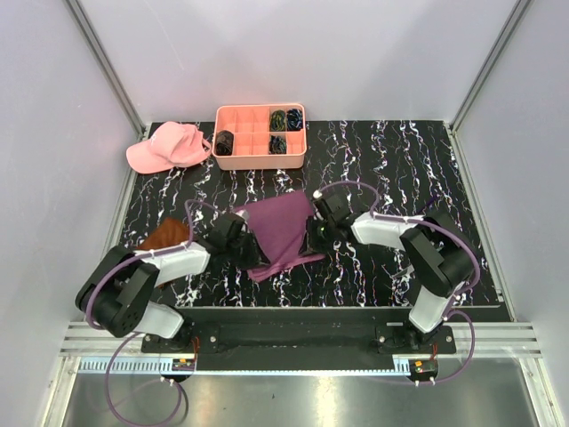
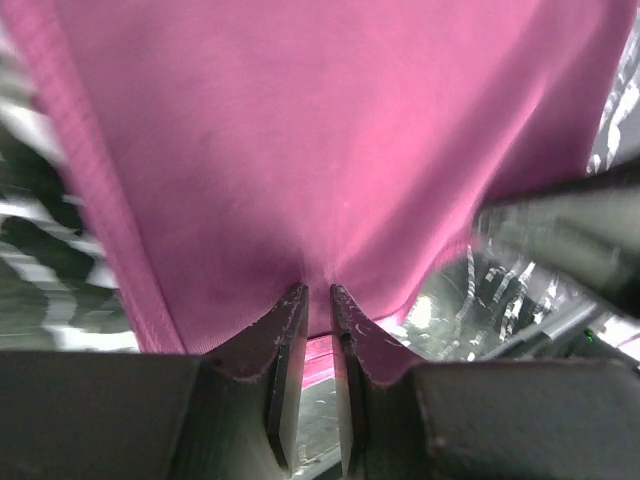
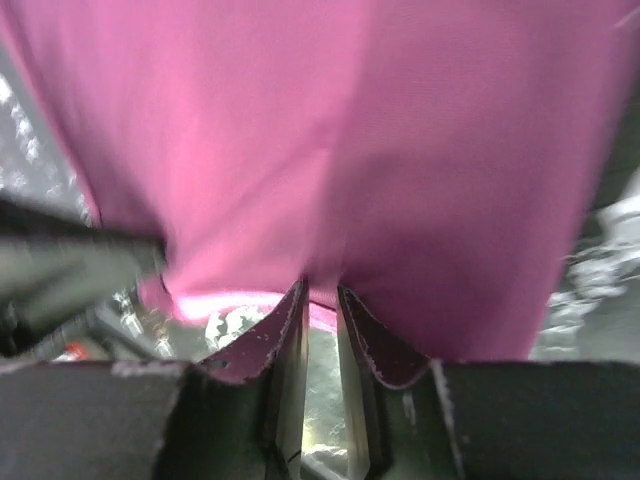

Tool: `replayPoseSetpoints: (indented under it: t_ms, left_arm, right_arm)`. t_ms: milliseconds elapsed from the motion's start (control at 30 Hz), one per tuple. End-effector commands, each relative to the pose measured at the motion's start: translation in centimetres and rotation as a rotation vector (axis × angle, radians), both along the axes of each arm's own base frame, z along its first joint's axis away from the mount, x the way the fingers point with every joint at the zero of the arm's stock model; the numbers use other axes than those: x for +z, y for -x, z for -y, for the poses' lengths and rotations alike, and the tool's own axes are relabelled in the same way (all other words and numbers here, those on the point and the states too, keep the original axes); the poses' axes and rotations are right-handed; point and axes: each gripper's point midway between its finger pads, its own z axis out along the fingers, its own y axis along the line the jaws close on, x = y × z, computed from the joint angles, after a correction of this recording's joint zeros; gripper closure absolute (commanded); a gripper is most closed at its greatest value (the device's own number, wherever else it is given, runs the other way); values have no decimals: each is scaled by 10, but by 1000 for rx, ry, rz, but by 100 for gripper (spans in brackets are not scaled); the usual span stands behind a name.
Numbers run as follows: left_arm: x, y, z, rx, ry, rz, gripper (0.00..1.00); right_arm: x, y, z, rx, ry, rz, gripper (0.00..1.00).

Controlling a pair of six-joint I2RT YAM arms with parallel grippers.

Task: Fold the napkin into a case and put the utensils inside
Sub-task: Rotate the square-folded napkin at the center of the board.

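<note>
**Napkin pinched from both sides, mid-bench**

The single napkin [image 1: 283, 227] is at the middle of the bench [image 1: 400, 178]; its long axis runs from far edge to near edge, one corner pointing at the near edge. The left gripper [image 2: 318, 300] and right gripper [image 3: 320, 295] flank it, each with its fingers closed onto the hem. One rust-brown cloth [image 1: 164, 236] lies towards the left edge; one pink cap [image 1: 164, 147] lies near the far left corner; beside it, one salmon tray [image 1: 260, 165] holds four dark coiled bundles [image 1: 278, 142].
</note>
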Motion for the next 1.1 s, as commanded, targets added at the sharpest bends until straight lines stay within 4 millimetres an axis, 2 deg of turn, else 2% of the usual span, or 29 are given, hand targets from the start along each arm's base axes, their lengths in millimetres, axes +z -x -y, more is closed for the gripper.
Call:
replayPoseSetpoints:
  t_ms: [0, 33, 67, 100, 133, 167, 200, 233, 267, 300, 333, 367, 400, 433, 467, 500, 533, 567, 600, 633, 667, 700, 733, 767, 833, 933, 1067]
  left_arm:
    - [-17, 44, 32, -82, 9, -97, 78]
    - [-14, 48, 40, -85, 22, -112, 79]
    - [-9, 49, 49, -91, 48, -103, 79]
    - [-4, 57, 60, -124, 66, -91, 78]
    - [3, 57, 70, -127, 92, -77, 76]
    - [7, 61, 79, -146, 105, -73, 75]
    - [21, 66, 99, -201, 139, -57, 70]
    - [27, 67, 107, -233, 149, -53, 66]
    - [31, 67, 114, -252, 154, -56, 63]
    - [46, 62, 125, -277, 178, -27, 59]
    - [47, 62, 121, -279, 148, -31, 57]
    - [66, 54, 123, -279, 156, 16, 55]
    - [70, 47, 116, -277, 119, 66, 54]
    - [70, 49, 105, -275, 79, 64, 51]
    - [85, 43, 98, -265, 85, 107, 50]
    - [89, 40, 90, -270, 65, 134, 50]
    - [87, 41, 78, -258, 37, 119, 50]
    - [95, 31, 67, -220, 39, 143, 51]
    - [88, 32, 57, -210, 29, 133, 51]
    - [85, 29, 50, -195, 30, 129, 54]
    - [76, 23, 37, -157, 18, 113, 57]
    - [72, 22, 33, -155, 17, 104, 58]
    - [67, 20, 29, -146, 10, 96, 60]
    - [58, 19, 25, -139, -6, 80, 63]
    - [51, 14, 26, -132, -10, 86, 65]
    - [24, 15, 32, -133, -6, 12, 69]
    - [7, 14, 42, -98, 44, -35, 72]
  right_arm:
    - [-11, -48, 55, 18, 283, 176, 72]
    - [-10, -55, 61, 39, 325, 200, 71]
    - [0, -72, 61, 49, 354, 251, 69]
    - [-5, -84, 81, 68, 482, 289, 68]
    - [-1, -94, 85, 72, 517, 311, 68]
    - [15, -114, 78, 67, 508, 361, 68]
    - [14, -122, 75, 97, 491, 361, 67]
    - [19, -128, 67, 110, 462, 365, 64]
    - [39, -144, 52, 106, 412, 402, 62]
    - [41, -137, 40, 122, 353, 352, 61]
    - [51, -137, 33, 116, 314, 341, 56]
    - [62, -136, 26, 106, 276, 331, 54]
    - [76, -128, 22, 79, 225, 314, 51]
    - [81, -124, 24, 51, 212, 304, 46]
    - [72, -111, 31, 28, 223, 265, 41]
    - [84, -104, 32, -13, 188, 258, 40]
    - [84, -94, 33, -14, 174, 237, 39]
    - [72, -78, 38, -11, 173, 191, 38]
    - [79, -71, 32, -21, 119, 177, 38]
    - [69, -54, 30, -6, 113, 140, 38]
    - [68, -45, 24, -1, 90, 124, 39]
    - [72, -40, 16, 12, 65, 141, 40]
    - [66, -31, 14, 19, 72, 133, 42]
    - [65, -20, 3, 44, 64, 134, 44]
    - [56, -15, -3, 51, 52, 131, 51]
    - [42, -18, -2, 34, 66, 149, 58]
    - [26, -37, 15, 24, 184, 222, 63]
